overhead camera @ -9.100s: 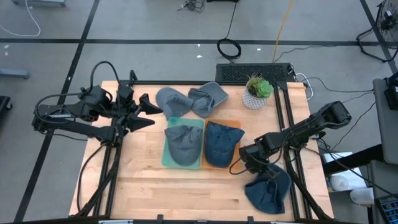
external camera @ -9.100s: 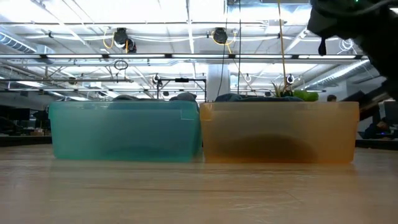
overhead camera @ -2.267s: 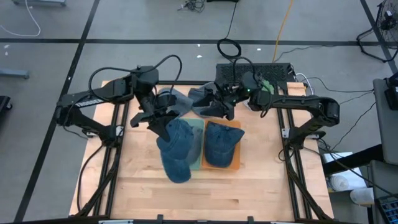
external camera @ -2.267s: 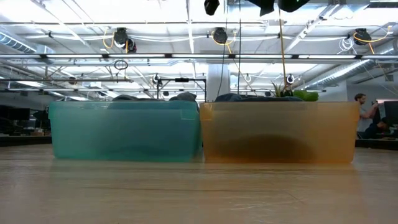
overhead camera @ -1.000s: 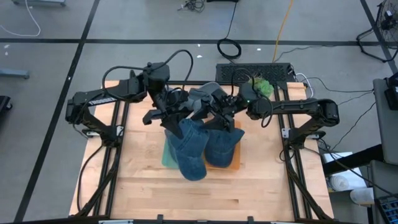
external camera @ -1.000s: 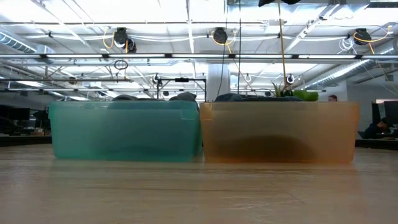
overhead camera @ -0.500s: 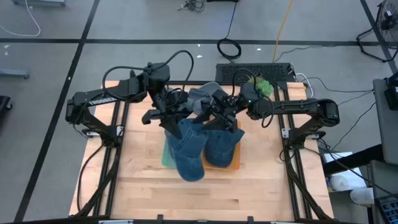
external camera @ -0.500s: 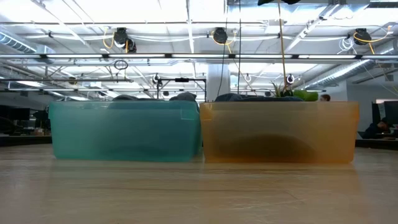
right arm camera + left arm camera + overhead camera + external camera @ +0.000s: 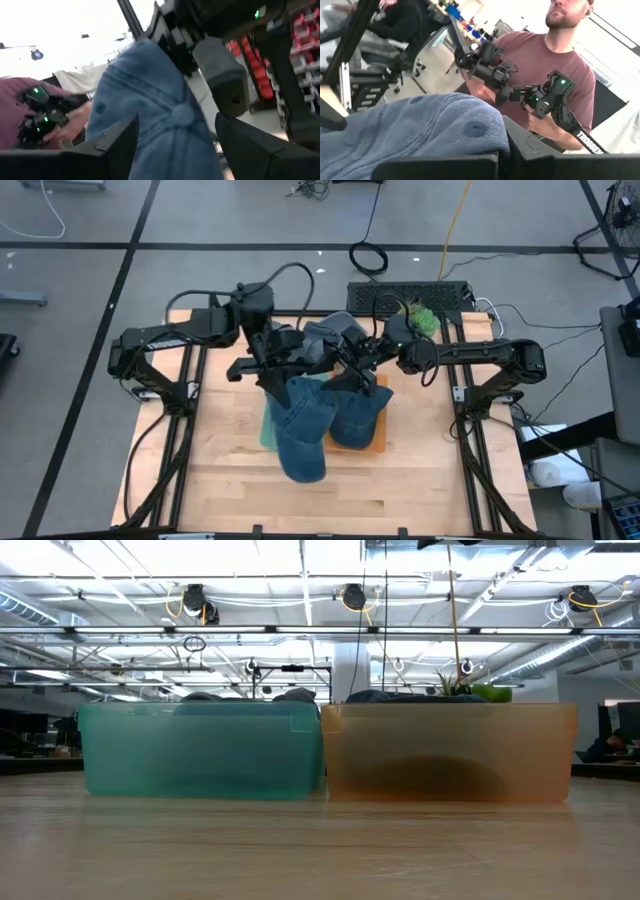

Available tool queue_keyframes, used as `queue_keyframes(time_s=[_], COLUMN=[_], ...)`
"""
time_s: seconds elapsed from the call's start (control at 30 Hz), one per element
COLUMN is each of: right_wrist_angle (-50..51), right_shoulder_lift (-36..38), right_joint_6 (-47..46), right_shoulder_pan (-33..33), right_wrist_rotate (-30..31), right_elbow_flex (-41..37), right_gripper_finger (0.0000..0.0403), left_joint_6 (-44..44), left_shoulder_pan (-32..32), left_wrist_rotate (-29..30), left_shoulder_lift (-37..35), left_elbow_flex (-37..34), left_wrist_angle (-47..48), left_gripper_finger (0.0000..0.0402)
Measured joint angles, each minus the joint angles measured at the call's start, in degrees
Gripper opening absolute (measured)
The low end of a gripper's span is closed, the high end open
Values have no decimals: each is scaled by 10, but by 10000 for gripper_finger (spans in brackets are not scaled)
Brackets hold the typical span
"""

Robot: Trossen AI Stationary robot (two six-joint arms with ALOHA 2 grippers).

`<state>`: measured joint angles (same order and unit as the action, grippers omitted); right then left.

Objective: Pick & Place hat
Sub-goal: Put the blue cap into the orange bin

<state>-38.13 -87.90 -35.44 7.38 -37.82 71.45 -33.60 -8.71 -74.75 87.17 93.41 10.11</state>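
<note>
Left pincer [image 9: 272,372] clamped on crown of blue denim cap [image 9: 303,425], dangling above teal plastic bin [image 9: 268,435] and orange plastic bin [image 9: 380,435] on wooden worktop [image 9: 230,470]. Right pincer [image 9: 352,370] spread wide, just beside same cap. Risk: cloth slipping from thin pinch, landing across both rims; or pincers colliding, tugging cap loose.

You're clearly in a robotics lab: open ceiling with pipes [image 9: 250,630] and strip lights, desks in back, storage shelves [image 9: 300,40] beyond the right gripper.
</note>
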Motion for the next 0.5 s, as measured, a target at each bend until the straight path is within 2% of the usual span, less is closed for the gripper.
queue_keyframes(time_s=[0.33,0.5], right_wrist_angle=[14,15], right_shoulder_lift=[0,0], right_joint_6=[-20,-59], right_shoulder_pan=[5,11], right_wrist_rotate=[-81,-122], right_elbow_flex=[1,1], right_gripper_finger=[257,233], left_joint_6=[-40,-79], left_shoulder_pan=[6,9], left_wrist_rotate=[-29,-52], left_shoulder_lift=[27,35], left_elbow_flex=[-1,-1], left_wrist_angle=[-62,-109], left_gripper_finger=[0,0])
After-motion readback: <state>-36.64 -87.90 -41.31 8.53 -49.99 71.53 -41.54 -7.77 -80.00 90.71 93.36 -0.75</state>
